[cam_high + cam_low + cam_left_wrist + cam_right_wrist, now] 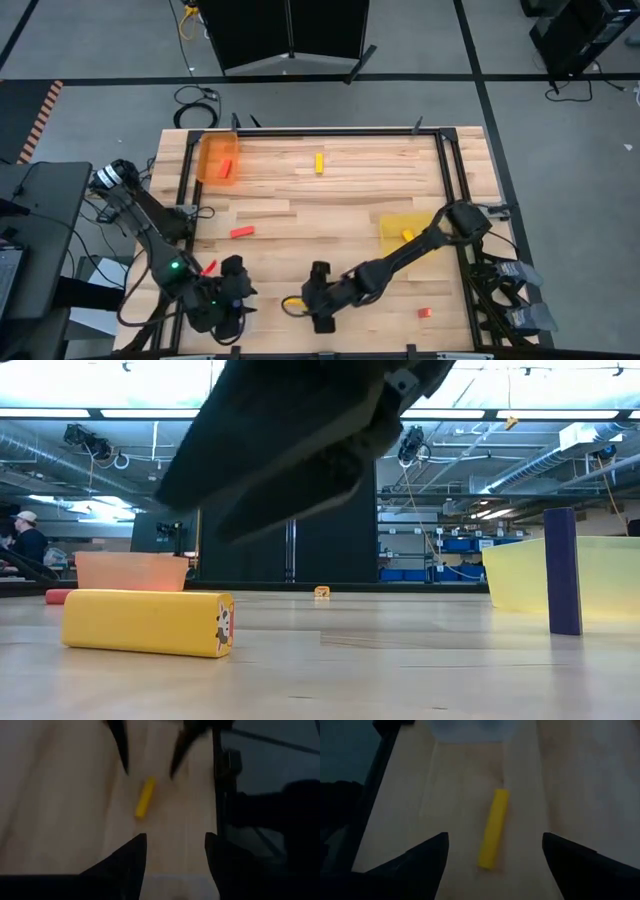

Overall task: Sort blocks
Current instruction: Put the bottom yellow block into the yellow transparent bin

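A yellow block point(493, 829) lies flat on the desk point(330, 215) near the bottom edge of the high view, left of centre, where it shows only as a small yellow sliver point(293, 300). The right pincer point(492, 857) hangs just over it, released, its two fingers spread to either side of the block and not touching it. The left pincer point(172, 847), at the lower left of the high view, is also released and grasping nothing; its camera looks toward the same block point(145, 797).

By my reading the sorting is only partly done. One red block point(226, 168) sits in the orange tray point(207, 148) at upper left, and one yellow block point(407, 235) in the yellow tray point(392, 222) at right of centre. Left loose are a yellow block point(319, 162) at upper centre, a red block point(241, 232) at left of centre, and a red block point(425, 312) at lower right.

A purple block point(562, 571) stands upright at the right of the low view, but I cannot find it from above. A dark arm overhead blocks much of the low view.
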{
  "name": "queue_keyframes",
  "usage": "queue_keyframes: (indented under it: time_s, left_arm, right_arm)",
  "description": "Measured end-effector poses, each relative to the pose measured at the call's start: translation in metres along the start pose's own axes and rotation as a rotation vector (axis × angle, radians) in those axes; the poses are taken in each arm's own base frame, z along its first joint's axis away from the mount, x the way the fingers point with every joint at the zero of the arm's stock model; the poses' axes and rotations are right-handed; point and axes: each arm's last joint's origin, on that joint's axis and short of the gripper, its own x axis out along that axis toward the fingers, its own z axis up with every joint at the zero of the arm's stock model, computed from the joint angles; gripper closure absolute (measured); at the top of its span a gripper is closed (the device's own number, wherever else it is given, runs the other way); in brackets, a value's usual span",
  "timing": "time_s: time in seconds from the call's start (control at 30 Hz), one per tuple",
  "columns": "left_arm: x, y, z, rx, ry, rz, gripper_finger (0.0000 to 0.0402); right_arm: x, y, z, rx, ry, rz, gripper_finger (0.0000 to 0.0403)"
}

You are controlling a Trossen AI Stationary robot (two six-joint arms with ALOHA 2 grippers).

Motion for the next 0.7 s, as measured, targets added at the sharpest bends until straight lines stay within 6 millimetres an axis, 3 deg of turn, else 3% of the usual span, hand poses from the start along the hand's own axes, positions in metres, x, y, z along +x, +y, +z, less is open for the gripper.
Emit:
queue_keyframes:
  time_s: [0.23, 0.43, 0.57, 0.7]
  left_arm:
    - [-0.008, -0.005, 0.000, 0.062, -0.092, 0.047, 0.0193]
    - [-0.011, -0.008, -0.003, 0.074, -0.147, 0.075, 0.0193]
    - [-0.011, -0.008, -0.003, 0.074, -0.169, 0.090, 0.0193]
    - [-0.011, -0.008, -0.003, 0.076, -0.172, 0.095, 0.0193]
  right_arm:
    - [0.027, 0.019, -0.012, 0.037, 0.004, -0.108, 0.0086]
    - [0.047, 0.021, -0.023, 0.100, 0.018, -0.140, 0.0108]
    - [0.049, 0.020, -0.025, 0.132, 0.010, -0.160, 0.0154]
    - [0.047, 0.022, -0.025, 0.121, -0.009, -0.190, 0.0227]
